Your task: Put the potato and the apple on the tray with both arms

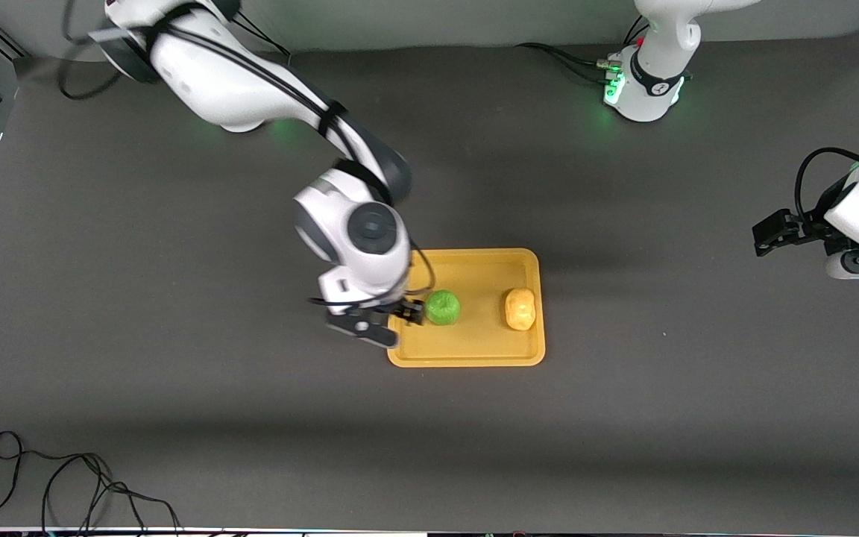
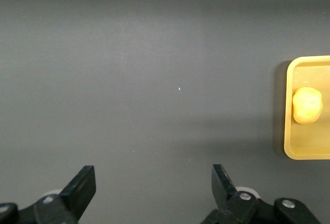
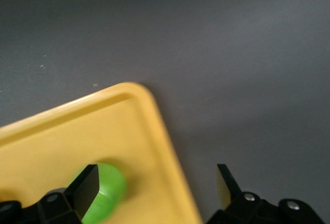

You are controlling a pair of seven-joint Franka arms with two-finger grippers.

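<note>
The orange-yellow tray (image 1: pixel 474 356) lies mid-table. The green apple (image 1: pixel 443 307) rests on it toward the right arm's end; it also shows in the right wrist view (image 3: pixel 105 193). The yellow-tan potato (image 1: pixel 520 309) rests on it toward the left arm's end and shows in the left wrist view (image 2: pixel 307 105). My right gripper (image 1: pixel 388 322) is open and empty over the tray's edge (image 3: pixel 165 146) beside the apple. My left gripper (image 1: pixel 772 233) is open and empty, drawn back over bare table at the left arm's end; it shows in the left wrist view (image 2: pixel 153 184).
The dark grey table mat (image 1: pixel 176 373) surrounds the tray. A black cable (image 1: pixel 64 485) lies coiled at the table's near corner toward the right arm's end. The arm bases (image 1: pixel 642 82) stand along the table's edge farthest from the camera.
</note>
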